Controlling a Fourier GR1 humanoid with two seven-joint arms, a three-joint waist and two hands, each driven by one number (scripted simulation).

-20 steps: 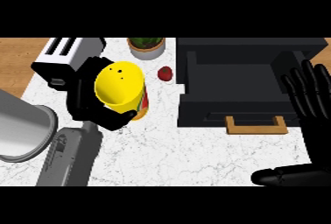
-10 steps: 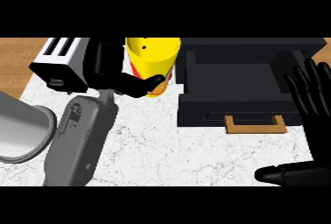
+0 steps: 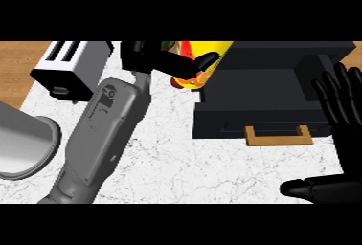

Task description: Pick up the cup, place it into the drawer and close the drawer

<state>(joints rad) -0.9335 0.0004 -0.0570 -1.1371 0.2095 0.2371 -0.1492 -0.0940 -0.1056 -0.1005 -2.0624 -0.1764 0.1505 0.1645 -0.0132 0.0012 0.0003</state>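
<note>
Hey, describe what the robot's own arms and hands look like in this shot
The left forearm is a long grey casing with moulded panels and a small dark mark near the wrist. It ends in a glossy black left hand. The right hand is the same glossy black, with slim ridged fingers; its forearm is out of view.

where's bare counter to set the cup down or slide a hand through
Bare marble lies between the left forearm and the drawer, running down to the view's lower edge under the wooden handle. It is crowded up top, where the left robot hand holds the yellow cup beside the drawer.
</note>
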